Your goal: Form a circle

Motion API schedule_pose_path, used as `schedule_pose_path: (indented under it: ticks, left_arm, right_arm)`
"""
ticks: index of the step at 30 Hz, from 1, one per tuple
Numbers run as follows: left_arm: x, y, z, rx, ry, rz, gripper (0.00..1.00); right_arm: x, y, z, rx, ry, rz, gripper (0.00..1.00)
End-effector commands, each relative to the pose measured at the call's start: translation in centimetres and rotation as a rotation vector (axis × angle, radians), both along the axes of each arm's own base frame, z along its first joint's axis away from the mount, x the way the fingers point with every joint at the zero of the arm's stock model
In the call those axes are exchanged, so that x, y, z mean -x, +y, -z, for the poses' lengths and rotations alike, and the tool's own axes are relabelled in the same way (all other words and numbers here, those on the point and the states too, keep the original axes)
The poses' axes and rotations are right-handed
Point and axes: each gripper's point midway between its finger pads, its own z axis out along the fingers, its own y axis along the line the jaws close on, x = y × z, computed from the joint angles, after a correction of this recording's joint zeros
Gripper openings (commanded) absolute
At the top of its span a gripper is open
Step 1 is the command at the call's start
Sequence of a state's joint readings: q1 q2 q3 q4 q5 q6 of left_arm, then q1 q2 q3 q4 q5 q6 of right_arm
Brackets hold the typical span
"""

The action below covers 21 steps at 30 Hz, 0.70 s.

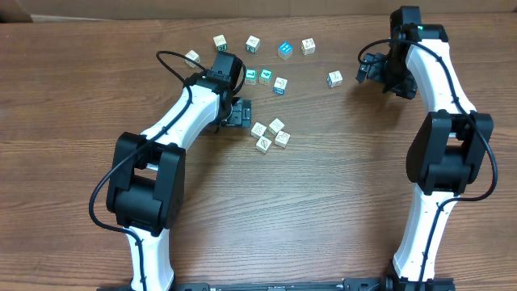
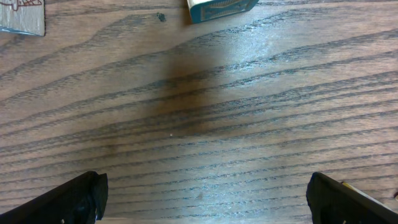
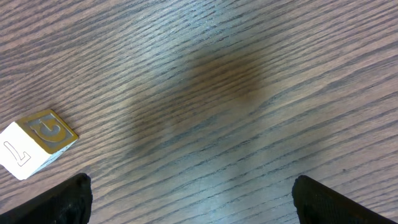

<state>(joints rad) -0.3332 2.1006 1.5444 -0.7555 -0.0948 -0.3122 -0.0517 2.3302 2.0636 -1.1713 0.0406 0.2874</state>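
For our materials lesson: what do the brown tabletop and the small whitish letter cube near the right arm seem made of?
Brown tabletop: probably wood or wood-look laminate, matte; dark grain lines show. Small whitish letter cube: likely painted wood, tan printed face; possibly plastic.

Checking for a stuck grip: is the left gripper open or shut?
Open. The left gripper shows its fingers wide apart, only bare table between them.

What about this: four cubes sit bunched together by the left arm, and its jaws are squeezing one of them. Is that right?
Not quite. The four cubes do sit bunched together by the left arm, but its jaws are wide open, with only bare table between them. The left wrist view shows it.
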Motion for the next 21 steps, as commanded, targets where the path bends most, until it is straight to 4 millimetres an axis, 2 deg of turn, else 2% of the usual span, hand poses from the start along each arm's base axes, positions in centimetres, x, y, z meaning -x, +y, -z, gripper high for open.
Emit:
schedule_pose_path:
  ticks: [1, 21]
  left_arm:
    - [0.12, 0.18, 0.29, -0.010, 0.006, -0.008, 1.00]
    - [-0.06, 0.12, -0.39, -0.004, -0.011, -0.008, 1.00]
  right_arm:
    - [-0.71, -0.08, -1.86, 0.004, -0.049, 0.005, 1.00]
    - [-0.71, -0.08, -1.86, 0.004, -0.049, 0.005, 1.00]
